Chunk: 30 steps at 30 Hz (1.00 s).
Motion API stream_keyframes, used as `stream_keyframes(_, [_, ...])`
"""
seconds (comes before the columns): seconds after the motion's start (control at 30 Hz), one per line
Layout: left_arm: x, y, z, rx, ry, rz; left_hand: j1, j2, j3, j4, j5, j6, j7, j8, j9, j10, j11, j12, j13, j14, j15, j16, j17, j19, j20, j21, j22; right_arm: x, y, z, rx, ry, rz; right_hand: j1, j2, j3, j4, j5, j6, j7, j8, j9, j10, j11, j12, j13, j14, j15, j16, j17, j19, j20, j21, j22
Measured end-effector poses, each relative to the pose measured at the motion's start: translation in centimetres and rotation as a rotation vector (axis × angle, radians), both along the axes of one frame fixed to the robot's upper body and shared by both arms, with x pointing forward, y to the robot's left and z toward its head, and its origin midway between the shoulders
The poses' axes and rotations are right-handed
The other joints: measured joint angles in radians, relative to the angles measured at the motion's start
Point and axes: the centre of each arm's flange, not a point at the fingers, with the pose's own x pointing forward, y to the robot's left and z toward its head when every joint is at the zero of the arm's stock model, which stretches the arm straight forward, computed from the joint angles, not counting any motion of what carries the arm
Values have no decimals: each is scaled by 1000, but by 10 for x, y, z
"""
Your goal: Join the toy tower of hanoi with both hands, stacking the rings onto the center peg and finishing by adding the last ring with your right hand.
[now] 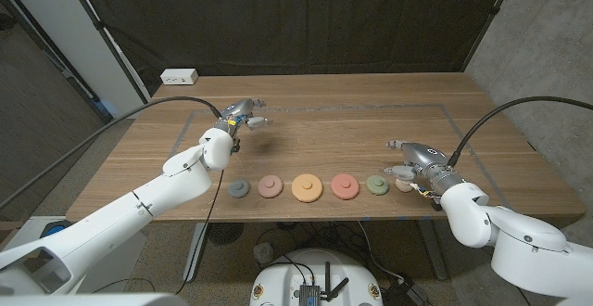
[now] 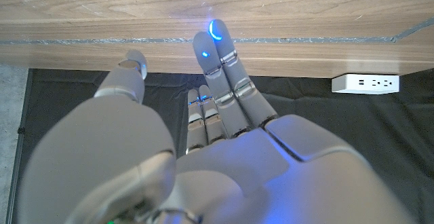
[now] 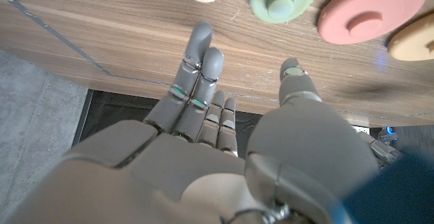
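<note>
- Hanoi rings [image 1: 307,188] lie in a row along the near table [image 1: 371,130] edge, unstacked.
- Likely light, rigid, smooth discs; best pinched at the rim.
- Left hand [image 1: 243,117] and right hand [image 1: 412,162]: both empty, fingers apart.

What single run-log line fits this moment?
stage: before first pick | rings: row on table, unstacked | left robot hand: open, holds nothing | right robot hand: open, near green ring

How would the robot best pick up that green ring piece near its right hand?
Probably by the raised knob at its middle, or across its rim, coming from above. The green ring lies flat on the table, leaving little room beneath. Neighbours sit close either side, so the open right hand should pinch front to back.
</note>
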Motion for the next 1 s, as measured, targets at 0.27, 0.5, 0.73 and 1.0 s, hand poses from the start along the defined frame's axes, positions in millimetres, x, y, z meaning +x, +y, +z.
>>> stream_keyframes(0.27, [0,-3,1,2,-1,-11,4,4,0,0,0,0,0,0,0,6,-4,0,0,0,0,8,-1,0,0,8,0,-9,3,-3,-29,7,6,0,0,-3,-3,0,-9,-2,0,0,0,0,0,0,-7,7,4,-5,-4,-4,7,-5])
stream_keyframes(0.5, [0,-5,1,3,-3,-18,7,7,-3,3,6,0,0,0,0,9,-1,0,0,0,0,8,-5,0,0,8,0,-15,5,-8,-52,20,6,0,0,-3,-3,0,-20,-2,-5,0,-4,-4,-5,0,-7,7,8,-9,-9,2,11,-9])
stream_keyframes(0.73, [-1,-6,0,4,-3,-22,7,7,-5,0,7,0,0,0,0,9,-1,0,5,0,0,16,-9,0,0,16,-5,-17,10,-10,-72,30,16,5,5,-6,0,0,-24,2,-9,0,-10,-2,-5,5,-7,7,10,-14,-9,2,19,-14])
stream_keyframes(1.0, [-1,-7,-1,5,-7,-33,7,7,-5,0,7,0,0,0,0,9,-1,0,5,0,0,16,-10,0,0,16,-5,-18,19,-11,-107,32,36,5,5,-9,-3,0,-36,0,-9,0,-19,0,-9,5,-7,7,19,-19,-14,7,26,-19])
